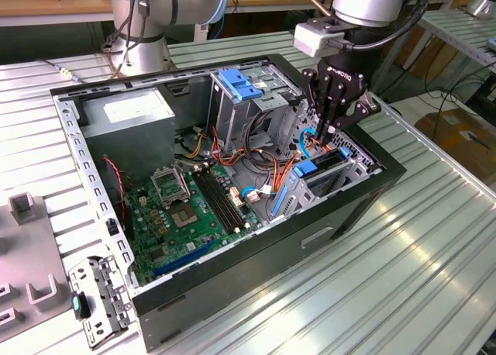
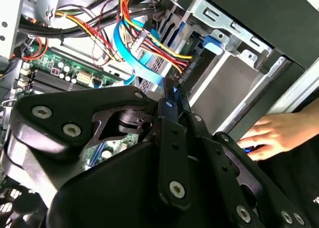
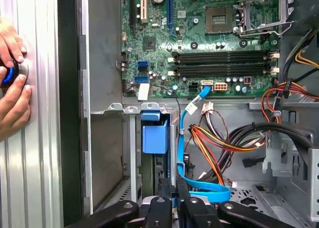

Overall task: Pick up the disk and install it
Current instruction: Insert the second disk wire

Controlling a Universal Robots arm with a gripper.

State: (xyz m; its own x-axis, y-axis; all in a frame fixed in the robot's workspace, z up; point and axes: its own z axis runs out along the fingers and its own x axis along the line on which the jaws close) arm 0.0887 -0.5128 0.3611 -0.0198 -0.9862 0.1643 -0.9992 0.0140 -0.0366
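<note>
1. The open computer case (image 1: 256, 250) lies on its side, with the green motherboard (image 1: 186, 208) on its floor.
2. The gripper (image 1: 325, 132) hangs over the drive bay at the case's edge, on the exterior view's right; its fingers (image 2: 169, 96) are drawn together, a thin blue cable between them.
3. The disk (image 3: 155, 138), blue-framed, sits edge-up in that bay slot, directly under the gripper.
4. The thin blue cable (image 3: 185, 138) runs just beside the disk.
5. A person's hand (image 3: 12, 83) rests outside the case.
</note>
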